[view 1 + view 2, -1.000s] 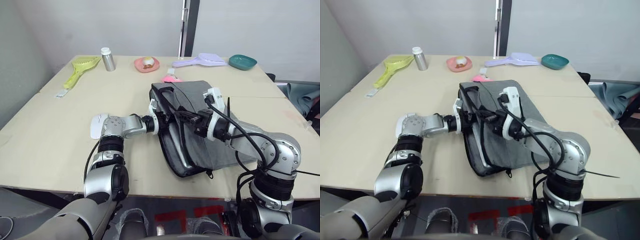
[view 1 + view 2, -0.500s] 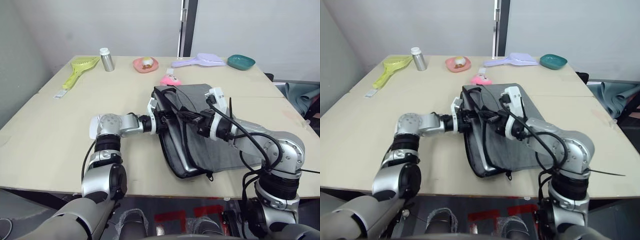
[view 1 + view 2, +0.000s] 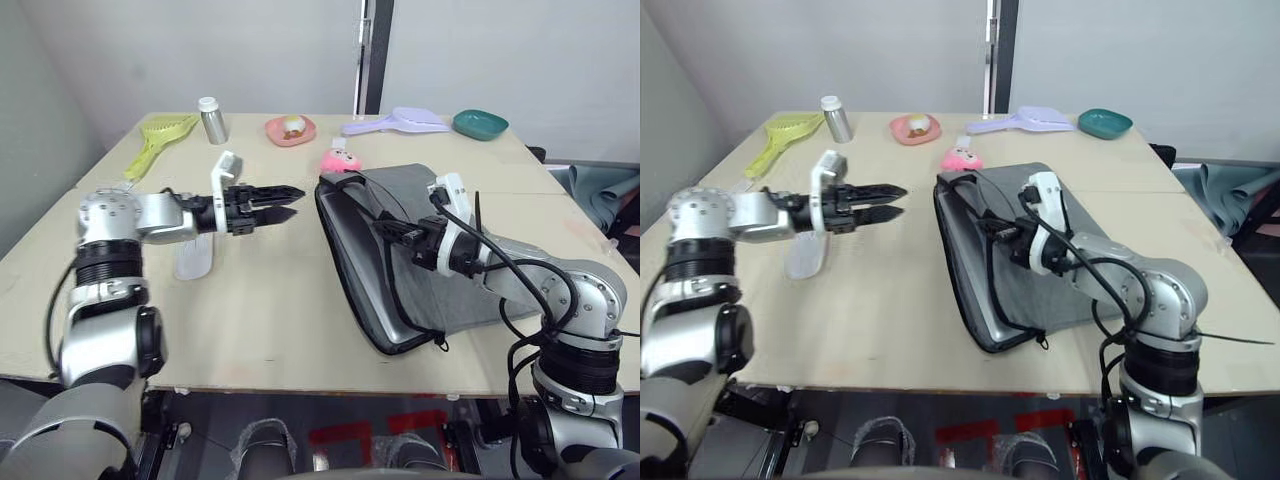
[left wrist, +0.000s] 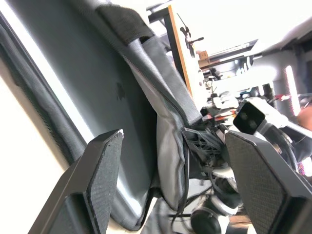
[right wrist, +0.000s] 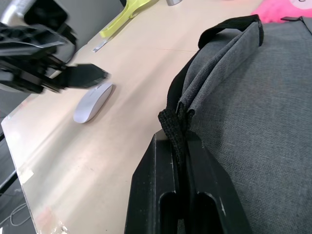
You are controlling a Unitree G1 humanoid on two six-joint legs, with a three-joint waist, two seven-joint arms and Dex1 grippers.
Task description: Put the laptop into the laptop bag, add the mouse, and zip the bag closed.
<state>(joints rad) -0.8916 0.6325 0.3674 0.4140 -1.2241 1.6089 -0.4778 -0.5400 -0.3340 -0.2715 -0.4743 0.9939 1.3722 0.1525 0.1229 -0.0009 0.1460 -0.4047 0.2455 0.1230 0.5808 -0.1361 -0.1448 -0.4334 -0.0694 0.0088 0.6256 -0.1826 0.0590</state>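
So since a second ago our left gripper (image 3: 285,203) has pulled right off the laptop bag (image 3: 420,255); it was pressed up against the bag's near-left edge, and now it hangs in the air over the table (image 3: 270,300) well to the left of the bag, fingers spread open with nothing between them. Our right gripper (image 5: 178,161) hasn't let go though, it's still pinched tight on a black handle (image 5: 224,29) strap of the bag, holding the top flap up a bit. The bag itself has slid and turned a little, sitting further right than before. Its long axis runs from the far-left corner near the pink plush toy (image 3: 340,160) down toward the near-right edge of the table, with the open mouth facing left. We can see the silver edge of the laptop (image 4: 53,92) lying inside the bag, lined up along that same axis. The mouse (image 3: 194,258) is out in the open now on the table, below our left forearm and well apart from the bag, its long side pointing roughly away from us. Along the far side there's a yellow-green scoop (image 3: 160,135), a metal bottle (image 3: 212,119), a pink dish (image 3: 291,129), a lilac scoop (image 3: 400,121) and a teal bowl (image 3: 479,124), all well clear of the bag. Nothing sits between the mouse and the bag's open side.
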